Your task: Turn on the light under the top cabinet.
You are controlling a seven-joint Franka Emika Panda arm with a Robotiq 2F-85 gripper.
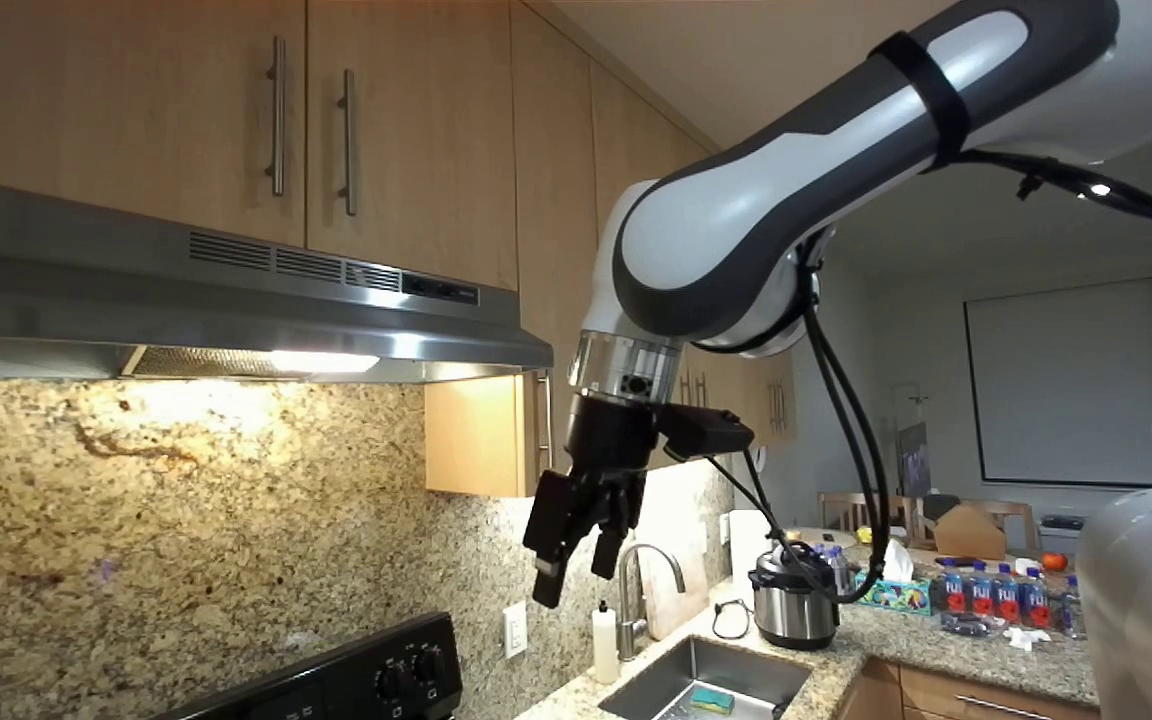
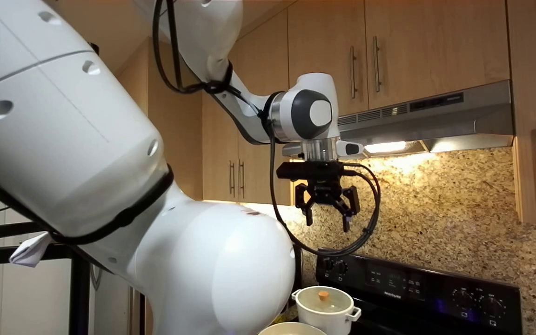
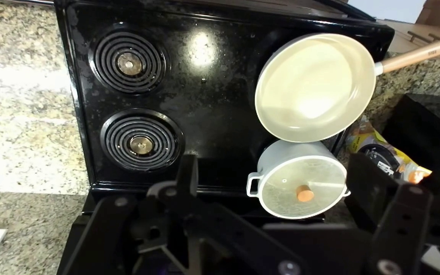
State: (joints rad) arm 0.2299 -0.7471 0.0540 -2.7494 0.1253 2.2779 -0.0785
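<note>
The hood light (image 1: 324,362) is lit. It is set in the underside of the stainless-steel range hood (image 1: 236,305), directly below the upper cabinets (image 1: 416,130). The tool (image 2: 327,221) hangs lower than the hood in both exterior views, its fingers (image 2: 346,224) pointing down and standing wide apart. In the wrist view, the black electric stove (image 3: 220,114) carries a cream frying pan (image 3: 315,88) and a white pot (image 3: 281,156) under a glass lid (image 3: 283,193); whether pan and pot touch cannot be determined. In an exterior view, a steel pressure cooker (image 1: 794,608) stands on the granite worktop (image 1: 921,645) near the sink (image 1: 756,665).
</note>
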